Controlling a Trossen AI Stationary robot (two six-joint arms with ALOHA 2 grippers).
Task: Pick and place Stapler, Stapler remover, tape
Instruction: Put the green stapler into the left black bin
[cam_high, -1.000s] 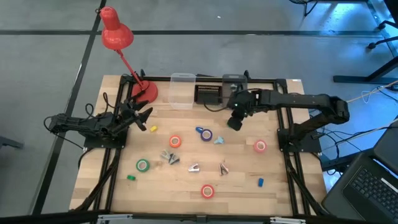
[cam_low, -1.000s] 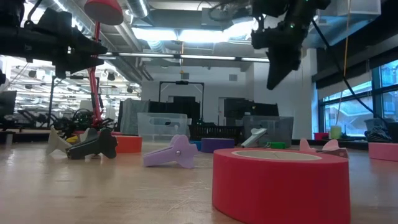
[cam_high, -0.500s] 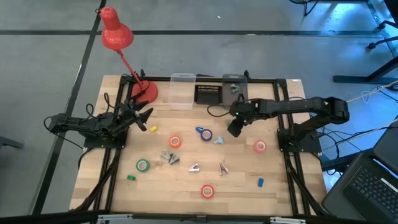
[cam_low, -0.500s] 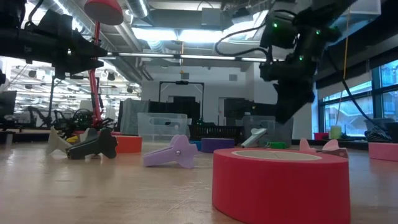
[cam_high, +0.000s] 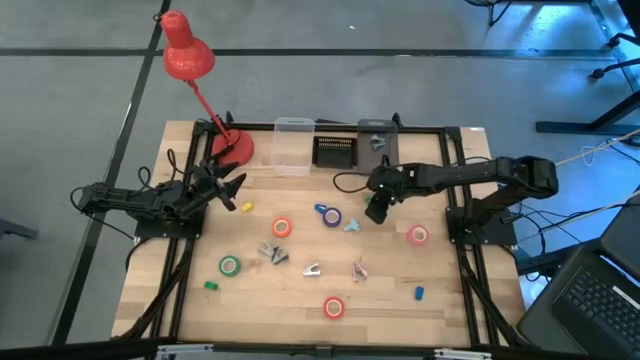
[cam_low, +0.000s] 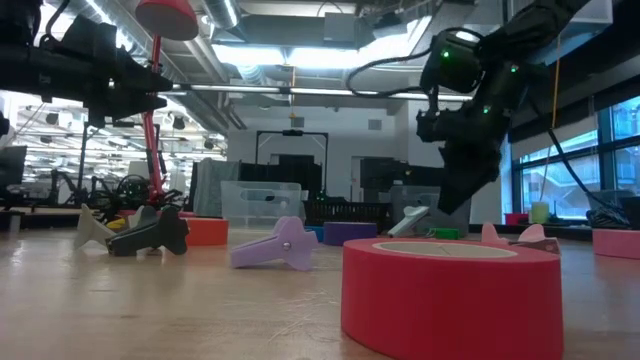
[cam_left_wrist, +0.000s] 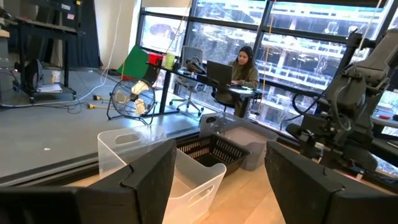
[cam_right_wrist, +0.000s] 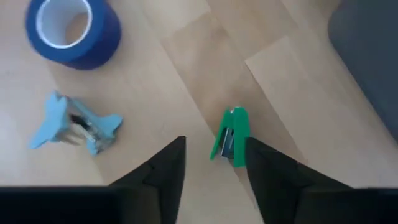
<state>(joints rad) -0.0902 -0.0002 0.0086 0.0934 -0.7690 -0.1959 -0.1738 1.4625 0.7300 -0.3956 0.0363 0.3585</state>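
green stapler (cam_right_wrist: 231, 135) is lying flat on the desk (cam_high: 300, 300), framed between the right end effector (cam_right_wrist: 214, 163) fingers, which are sitting apart with nothing gripped. right end effector is hanging above the desk centre-right, near the blue tape roll (cam_right_wrist: 73, 31) and light-blue staple remover (cam_right_wrist: 74, 124). other tape rolls: red-orange (cam_high: 282, 227), green (cam_high: 229, 265), red-orange (cam_high: 333, 307), pink (cam_high: 417, 235). left end effector (cam_high: 228, 190) is waiting wide open and empty over the desk's left side, near the red lamp (cam_high: 200, 80). clear bin (cam_high: 293, 145) and black basket (cam_high: 337, 150) are sitting at the far edge.
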